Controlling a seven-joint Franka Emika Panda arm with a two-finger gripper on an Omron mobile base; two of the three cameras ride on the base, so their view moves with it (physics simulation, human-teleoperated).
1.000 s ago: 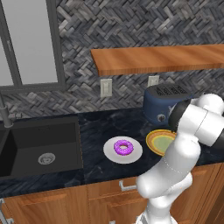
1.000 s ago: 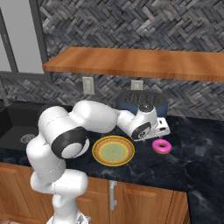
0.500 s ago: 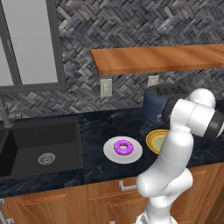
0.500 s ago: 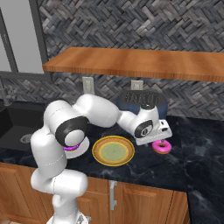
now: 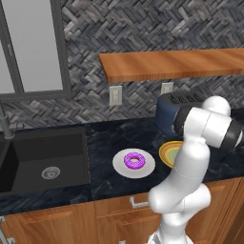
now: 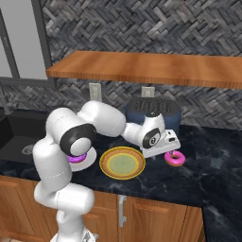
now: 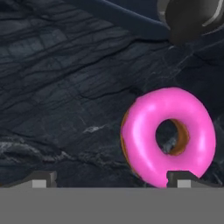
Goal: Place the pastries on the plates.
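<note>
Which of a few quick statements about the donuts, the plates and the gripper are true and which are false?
1. The purple donut lies on the white plate. True.
2. The pink donut lies on the yellow plate. False: it lies on the dark counter, beside that plate.
3. The gripper is open. True.
4. The gripper has lifted the pink donut. False: the donut rests on the counter.
5. The yellow plate holds no pastry. True.

The arm reaches right across the dark counter [image 6: 212, 175], its gripper [image 6: 171, 152] low, just above the pink donut [image 6: 175, 159]. The yellow plate [image 6: 122, 163] lies left of the donut. A purple donut [image 6: 75, 159] peeks from behind the arm. A blue toaster [image 6: 152, 111] stands behind, under a wooden shelf [image 6: 151, 68]
</note>
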